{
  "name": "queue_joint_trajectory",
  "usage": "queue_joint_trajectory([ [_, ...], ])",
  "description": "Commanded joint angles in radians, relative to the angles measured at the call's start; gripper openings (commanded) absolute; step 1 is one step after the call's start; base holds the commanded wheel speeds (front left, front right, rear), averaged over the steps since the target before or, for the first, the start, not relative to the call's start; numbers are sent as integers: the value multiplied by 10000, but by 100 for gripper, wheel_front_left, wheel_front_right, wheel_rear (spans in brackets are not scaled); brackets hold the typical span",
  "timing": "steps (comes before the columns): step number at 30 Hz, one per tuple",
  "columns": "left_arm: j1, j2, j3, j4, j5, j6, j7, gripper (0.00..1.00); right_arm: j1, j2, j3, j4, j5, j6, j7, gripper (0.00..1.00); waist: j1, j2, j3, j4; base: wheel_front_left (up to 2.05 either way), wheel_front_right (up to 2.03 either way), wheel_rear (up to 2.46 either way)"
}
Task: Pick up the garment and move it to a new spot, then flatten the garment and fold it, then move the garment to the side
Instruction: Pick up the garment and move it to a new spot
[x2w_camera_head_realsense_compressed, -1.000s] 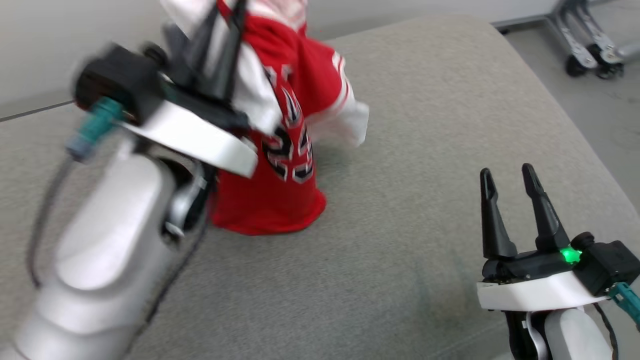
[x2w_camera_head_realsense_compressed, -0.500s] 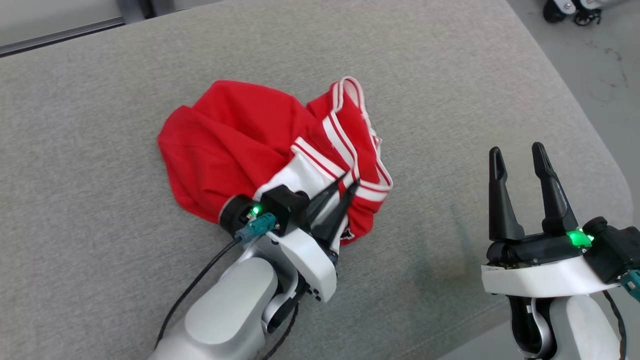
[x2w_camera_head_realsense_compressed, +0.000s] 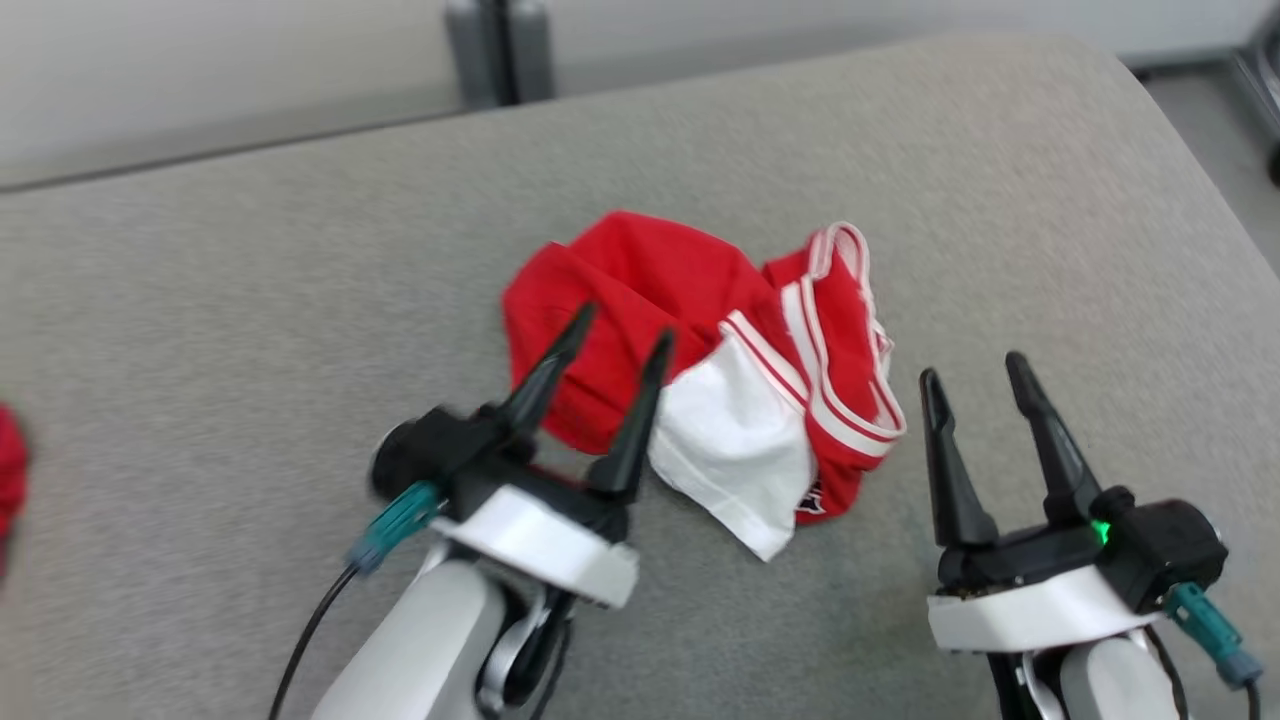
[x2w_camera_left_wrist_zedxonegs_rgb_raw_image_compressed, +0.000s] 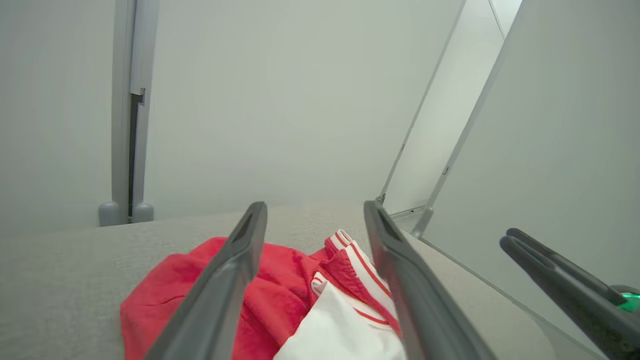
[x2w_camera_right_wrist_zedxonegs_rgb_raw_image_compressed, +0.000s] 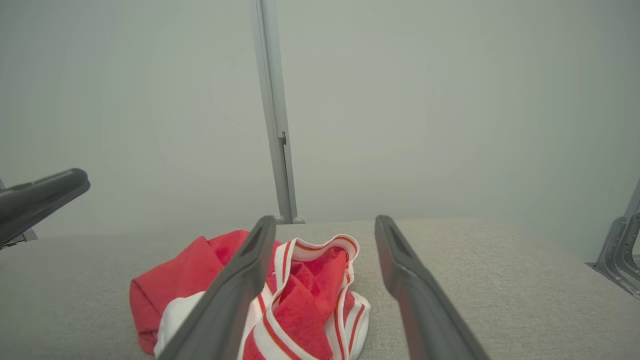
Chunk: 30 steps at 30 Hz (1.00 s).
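Garment (x2w_camera_head_realsense_compressed: 620, 270), a red-and-white jersey, lies crumpled on the grey surface (x2w_camera_head_realsense_compressed: 200, 300): soft, light, likely to bunch. Left gripper (x2w_camera_head_realsense_compressed: 625, 325) at its 7 o'clock and right gripper (x2w_camera_head_realsense_compressed: 972, 367) at 4 o'clock both gape empty. Striped trim (x2w_camera_head_realsense_compressed: 815, 330) at 3 o'clock seems the firmest hold.

Notes soft matt cloth in the garment (x2w_camera_head_realsense_compressed: 640, 270), crumpled, with ribbed red-and-white trim and a smoother white panel. Finds coarse woven upholstery, matt grey and faintly flecked, over the padded surface (x2w_camera_head_realsense_compressed: 250, 300). Shows smooth dark plastic, semi-matt with a dull sheen along the edges, on the fingers of the left gripper (x2w_camera_head_realsense_compressed: 625, 325) and the right gripper (x2w_camera_head_realsense_compressed: 972, 368). Reads as glossy white moulded plastic on the wrist shell (x2w_camera_head_realsense_compressed: 1030, 612), teal plastic on the connector (x2w_camera_head_realsense_compressed: 1205, 630) beside it, rubbery black sheath on the cable (x2w_camera_head_realsense_compressed: 302, 642). Suggests grey metal with a satin finish in the upright post (x2w_camera_right_wrist_zedxonegs_rgb_raw_image_compressed: 274, 115). Looks flat, smooth and matt across the wall (x2w_camera_right_wrist_zedxonegs_rgb_raw_image_compressed: 450, 100) behind.
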Motion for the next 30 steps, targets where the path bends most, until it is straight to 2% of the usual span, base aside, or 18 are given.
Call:
queue_joint_trajectory([
  [1, 423, 95, 310, -202, 226, 99, -2, 100, 186, -22, 28, 76, -111, -17, -6, 100, 0, -1, -950, 918, 0, 0, 0],
  [4, 1441, 240, 1135, -642, 1036, 322, -2, 100, 492, -22, 166, 219, -162, -17, -8, 100, 0, -1, -1512, 1354, 0, 0, 0],
  [9, 3093, 126, 2568, -1205, 1703, 138, -4, 100, 1042, -23, 25, 419, -79, -17, -6, 100, 0, -1, -2215, 1969, 0, 0, 0],
  [12, 3866, 83, 3047, -1522, 2636, 12, -3, 100, 1415, -23, -144, 490, -161, -17, -8, 100, 0, -1, -2464, 2315, 0, 0, 0],
  [20, 5608, -110, 4764, -2238, 3412, 262, -4, 100, 2114, -23, -426, 682, -410, -17, -8, 100, 0, -1, -2820, 2553, 0, 0, 0],
  [28, 6242, -116, 4948, -2010, 3789, 389, -4, 100, 2523, -20, -406, 734, -290, -17, -8, 100, 0, -1, -3080, 2424, 0, 0, 0],
  [30, 6259, -117, 4953, -1931, 3520, 382, -4, 100, 2500, -23, -364, 759, -312, -17, -8, 100, 0, -1, -3111, 2376, 0, 0, 0],
])
